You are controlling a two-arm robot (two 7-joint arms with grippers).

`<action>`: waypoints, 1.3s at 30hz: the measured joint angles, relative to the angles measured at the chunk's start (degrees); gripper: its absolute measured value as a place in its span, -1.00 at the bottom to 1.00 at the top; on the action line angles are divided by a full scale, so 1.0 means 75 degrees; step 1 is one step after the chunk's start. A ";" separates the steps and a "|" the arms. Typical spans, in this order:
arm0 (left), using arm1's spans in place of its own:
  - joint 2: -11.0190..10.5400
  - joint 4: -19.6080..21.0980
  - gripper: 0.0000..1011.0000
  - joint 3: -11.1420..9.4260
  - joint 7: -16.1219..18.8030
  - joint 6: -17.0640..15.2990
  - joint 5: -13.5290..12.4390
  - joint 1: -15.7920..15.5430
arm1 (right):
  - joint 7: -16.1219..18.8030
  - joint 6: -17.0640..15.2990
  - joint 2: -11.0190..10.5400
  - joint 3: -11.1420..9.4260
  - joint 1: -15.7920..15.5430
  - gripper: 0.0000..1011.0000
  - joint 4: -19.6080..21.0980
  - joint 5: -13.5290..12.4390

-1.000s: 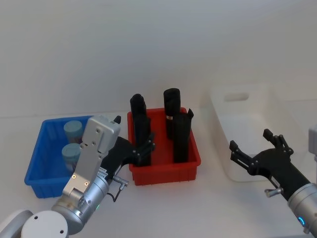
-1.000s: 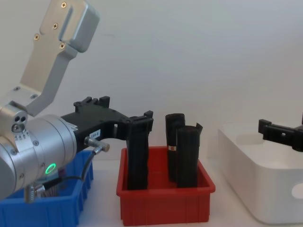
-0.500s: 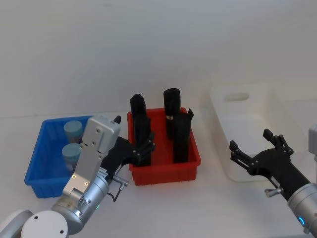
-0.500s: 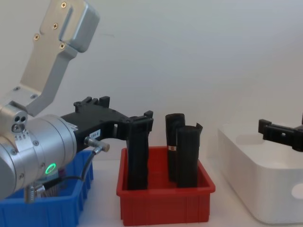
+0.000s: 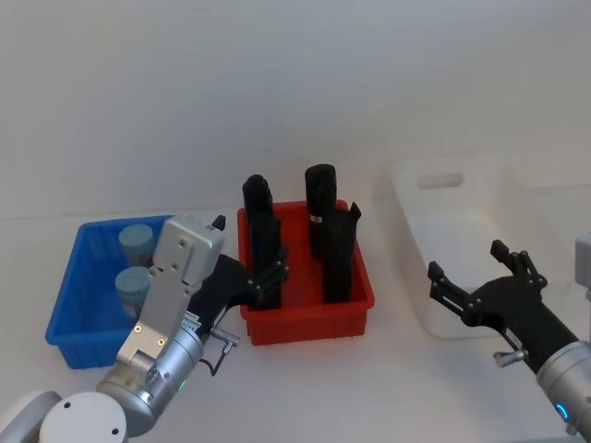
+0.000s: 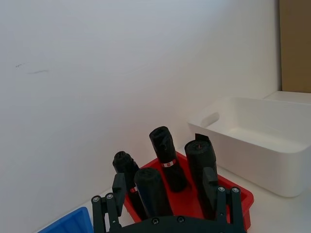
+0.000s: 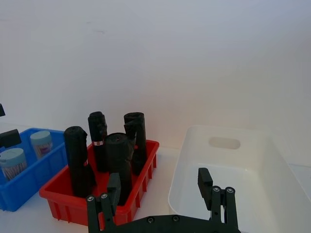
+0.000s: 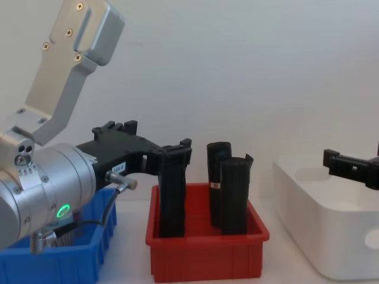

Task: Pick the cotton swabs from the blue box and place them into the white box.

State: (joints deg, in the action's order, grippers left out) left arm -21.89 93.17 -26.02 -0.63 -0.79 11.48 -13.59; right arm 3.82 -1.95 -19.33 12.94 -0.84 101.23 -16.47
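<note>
Nearest, spread wide and holding nothing: left gripper hovering between blue box and red bin, right gripper at the near end of white box. Just beyond, yet to be fetched: two jars of cotton swabs, upright in the blue box. Farther right, no jar seen inside the white box, so judged barely begun.
</note>
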 joint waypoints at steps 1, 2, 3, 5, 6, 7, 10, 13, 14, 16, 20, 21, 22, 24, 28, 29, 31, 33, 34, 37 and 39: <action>0.0000 0.0000 0.99 0.0000 0.0000 0.0000 0.0000 0.0000 | 0.0000 0.0000 0.0000 0.0000 0.0000 0.98 0.0000 0.0000; 0.0000 0.0000 0.99 0.0000 0.0000 0.0000 0.0000 0.0000 | 0.0000 0.0000 0.0000 0.0000 0.0000 0.98 0.0000 0.0000; 0.0000 0.0000 0.99 0.0000 0.0000 0.0000 0.0000 0.0000 | 0.0000 0.0000 0.0000 0.0000 0.0000 0.98 0.0000 0.0000; 0.0000 0.0000 0.99 0.0000 0.0000 0.0000 0.0000 0.0000 | 0.0000 0.0000 0.0000 0.0000 0.0000 0.98 0.0000 0.0000; 0.0000 0.0000 0.99 0.0000 0.0000 0.0000 0.0000 0.0000 | 0.0000 0.0000 0.0000 0.0000 0.0000 0.98 0.0000 0.0000; 0.0000 0.0000 0.99 0.0000 0.0000 0.0000 0.0000 0.0000 | 0.0000 0.0000 0.0000 0.0000 0.0000 0.98 0.0000 0.0000; 0.0000 0.0000 0.99 0.0000 0.0000 0.0000 0.0000 0.0000 | 0.0000 0.0000 0.0000 0.0000 0.0000 0.98 0.0000 0.0000; 0.0000 0.0000 0.99 0.0000 0.0000 0.0000 0.0000 0.0000 | 0.0000 0.0000 0.0000 0.0000 0.0000 0.98 0.0000 0.0000; 0.0000 0.0000 0.99 0.0000 0.0000 0.0000 0.0000 0.0000 | 0.0000 0.0000 0.0000 0.0000 0.0000 0.98 0.0000 0.0000; 0.0000 0.0000 0.99 0.0000 0.0000 0.0000 0.0000 0.0000 | 0.0000 0.0000 0.0000 0.0000 0.0000 0.98 0.0000 0.0000; 0.0000 0.0000 0.99 0.0000 0.0000 0.0000 0.0000 0.0000 | 0.0000 0.0000 0.0000 0.0000 0.0000 0.98 0.0000 0.0000; 0.0000 0.0000 0.99 0.0000 0.0000 0.0000 0.0000 0.0000 | 0.0000 0.0000 0.0000 0.0000 0.0000 0.98 0.0000 0.0000; 0.0000 0.0000 0.99 0.0000 0.0000 0.0000 0.0000 0.0000 | 0.0000 0.0000 0.0000 0.0000 0.0000 0.98 0.0000 0.0000; 0.0000 0.0000 0.99 0.0000 0.0000 0.0000 0.0000 0.0000 | 0.0000 0.0000 0.0000 0.0000 0.0000 0.98 0.0000 0.0000; 0.0000 0.0000 0.99 0.0000 0.0000 0.0000 0.0000 0.0000 | 0.0000 0.0000 0.0000 0.0000 0.0000 0.98 0.0000 0.0000; 0.0000 0.0000 0.99 0.0000 0.0000 0.0000 0.0000 0.0000 | 0.0000 0.0000 0.0000 0.0000 0.0000 0.98 0.0000 0.0000; 0.0000 0.0000 0.99 0.0000 0.0000 0.0000 0.0000 0.0000 | 0.0000 0.0000 0.0000 0.0000 0.0000 0.98 0.0000 0.0000; 0.0000 0.0000 0.99 0.0000 0.0000 0.0000 0.0000 0.0000 | 0.0000 0.0000 0.0000 0.0000 0.0000 0.98 0.0000 0.0000; 0.0000 0.0000 0.99 0.0000 0.0000 0.0000 0.0000 0.0000 | 0.0000 0.0000 0.0000 0.0000 0.0000 0.98 0.0000 0.0000; 0.0000 0.0000 0.99 0.0000 0.0000 0.0000 0.0000 0.0000 | 0.0000 0.0000 0.0000 0.0000 0.0000 0.98 0.0000 0.0000; 0.0000 0.0000 0.99 0.0000 -0.0001 0.0000 0.0000 0.0000 | 0.0000 0.0000 0.0000 0.0000 0.0000 0.98 0.0000 0.0000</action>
State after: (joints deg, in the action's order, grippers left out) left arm -21.89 93.18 -26.02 -0.64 -0.80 11.48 -13.59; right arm 3.82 -1.95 -19.33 12.94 -0.84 101.23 -16.47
